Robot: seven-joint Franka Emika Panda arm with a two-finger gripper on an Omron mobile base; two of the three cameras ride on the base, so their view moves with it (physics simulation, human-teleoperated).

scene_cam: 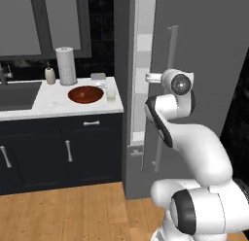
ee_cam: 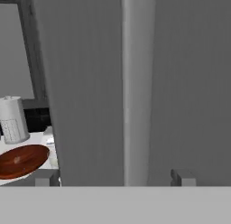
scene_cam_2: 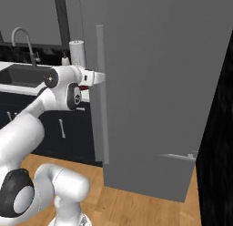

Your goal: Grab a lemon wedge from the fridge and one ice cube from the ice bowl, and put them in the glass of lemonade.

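The fridge (scene_cam: 204, 65) is the tall grey appliance on the right, its door ajar so a strip of white interior (scene_cam: 144, 65) shows. My gripper (scene_cam: 150, 78) is at the long vertical bar handle (scene_cam: 170, 45). In the hand view the gripper (ee_cam: 113, 177) is open, one fingertip (ee_cam: 45, 177) on each side of the handle (ee_cam: 128, 105), clear of it. On the white counter sit the reddish-brown ice bowl (scene_cam: 86, 94) and, just right of it, the glass of lemonade (scene_cam: 111, 94). The bowl (ee_cam: 20, 161) also shows past the door's edge. The lemon wedge is hidden.
A paper-towel roll (scene_cam: 66, 65) and a soap bottle (scene_cam: 50, 75) stand behind the bowl, with a dark sink (scene_cam: 17, 95) and faucet (scene_cam_2: 22, 38) to the left. Navy cabinets (scene_cam: 58, 147) run under the counter. Wooden floor lies in front.
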